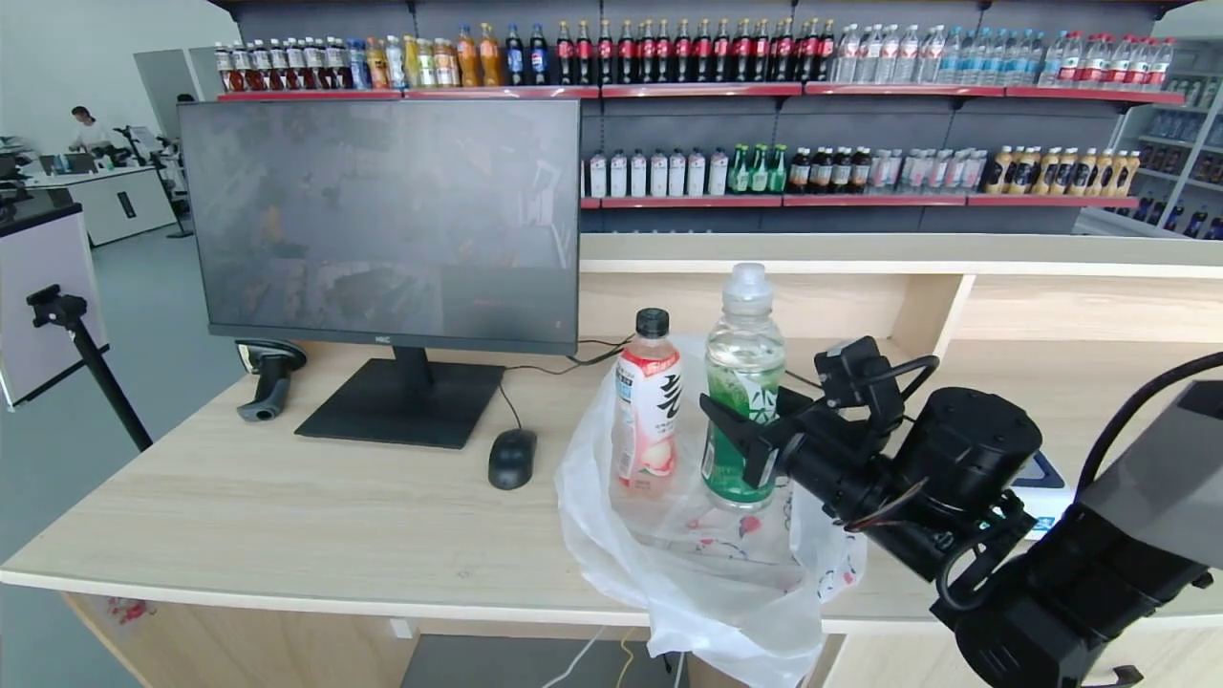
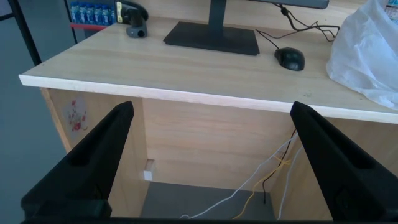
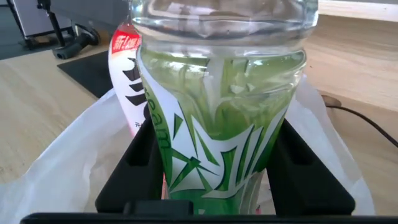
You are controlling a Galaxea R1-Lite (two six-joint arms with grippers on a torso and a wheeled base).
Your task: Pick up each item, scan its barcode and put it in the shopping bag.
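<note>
1. The green bottle (image 1: 744, 382) (image 3: 217, 124) is being clamped by the right tool (image 1: 740, 430) (image 3: 214, 149). One finger is being pressed against each side of its labelled lower half.
2. The green bottle is being held upright, with its clear upper part and cap rising above the right tool.
3. Its base is being carried on the bag (image 1: 688, 564) (image 3: 56, 162). The bag is lying crumpled on the tabletop (image 1: 287, 516) under the right tool and is hanging over the near edge.
4. The pink bottle (image 1: 647, 420) (image 3: 127, 68) is being borne upright by the bag too. It is just beside the green bottle, past the right tool's left finger.
5. The left tool (image 2: 211, 109) is being held with its fingers wide apart and nothing between them. It is about level with the tabletop (image 2: 155, 68) and just short of its near edge.
6. Beyond the left tool, over that edge, the mouse (image 1: 511, 458) (image 2: 290, 58) is being seen nearest.
7. The monitor (image 1: 382, 220) (image 2: 211, 31) is farther back from the left tool, and the scanner (image 1: 268, 377) (image 2: 134, 18) is farthest back.
8. The bag (image 2: 367, 50) is being seen off to the side of the left tool, towards the right tool.
</note>
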